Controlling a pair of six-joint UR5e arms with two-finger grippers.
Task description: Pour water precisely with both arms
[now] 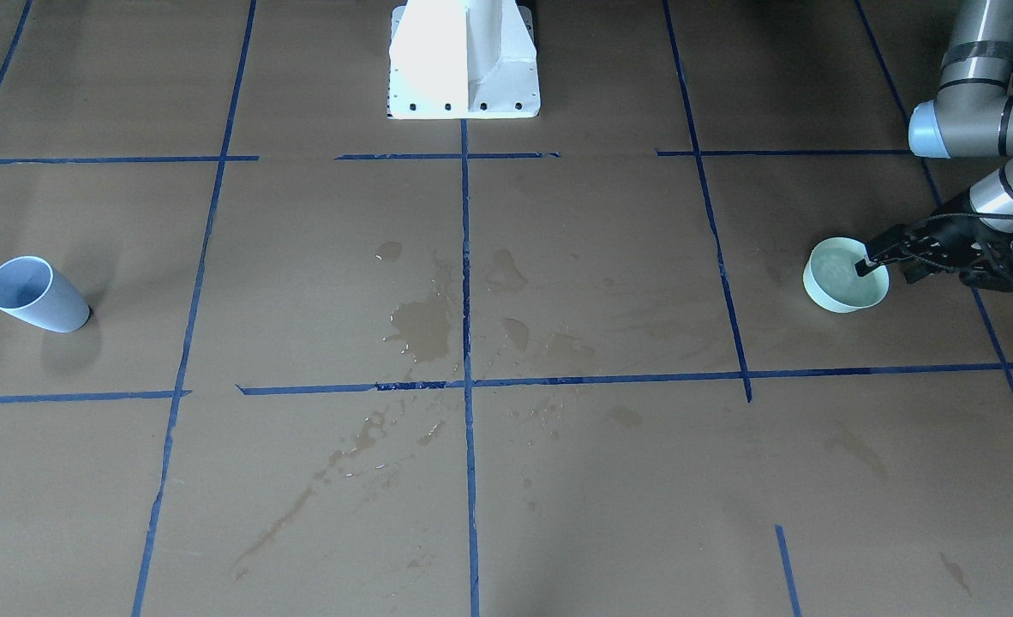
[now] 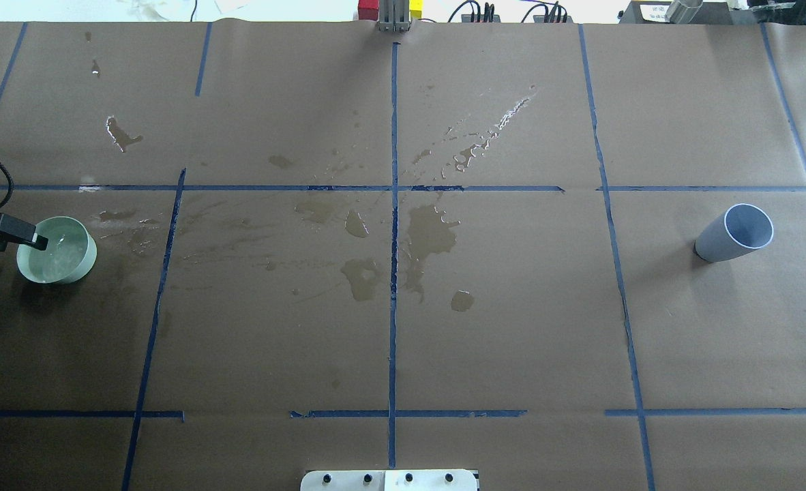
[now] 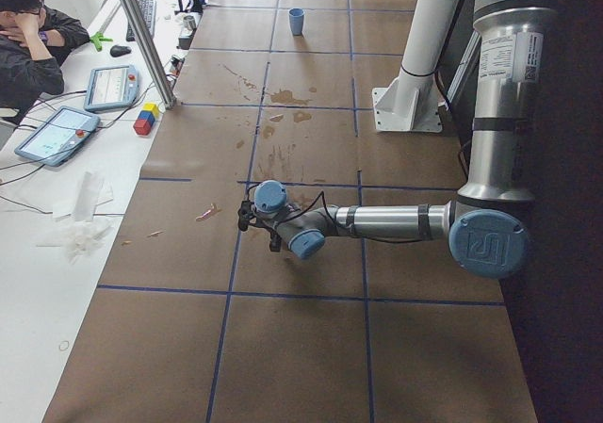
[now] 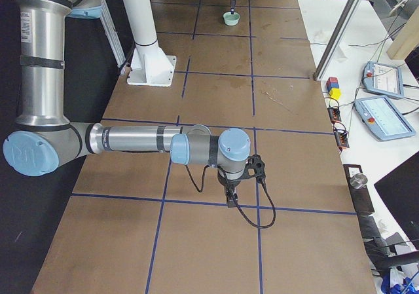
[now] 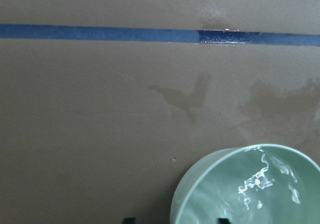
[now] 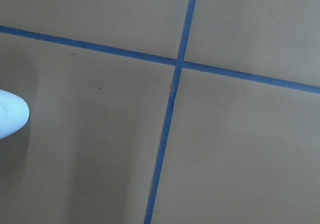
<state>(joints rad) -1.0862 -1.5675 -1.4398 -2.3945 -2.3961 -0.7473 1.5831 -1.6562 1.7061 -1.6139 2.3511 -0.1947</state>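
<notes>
A pale green bowl (image 1: 849, 296) holding water (image 5: 255, 184) sits at the table's end on my left. The left gripper (image 1: 868, 257) is open and low, with the bowl's near rim (image 5: 175, 204) between its fingers. One finger (image 2: 26, 234) reaches over the water. A blue-grey cup (image 2: 734, 234) stands alone at the opposite end, apparently with nothing in it, and its edge (image 6: 10, 114) shows in the right wrist view. The right gripper (image 4: 230, 192) hangs well over the paper near a tape crossing, away from the cup. Whether it is open or shut I cannot tell.
Dark wet stains (image 2: 430, 232) spread over the middle of the brown paper, which is marked with blue tape lines (image 1: 465, 257). The white pedestal (image 1: 464, 60) stands at the robot's edge. A person (image 3: 28, 46) sits at a side desk with tablets, beside an aluminium post (image 3: 141, 37).
</notes>
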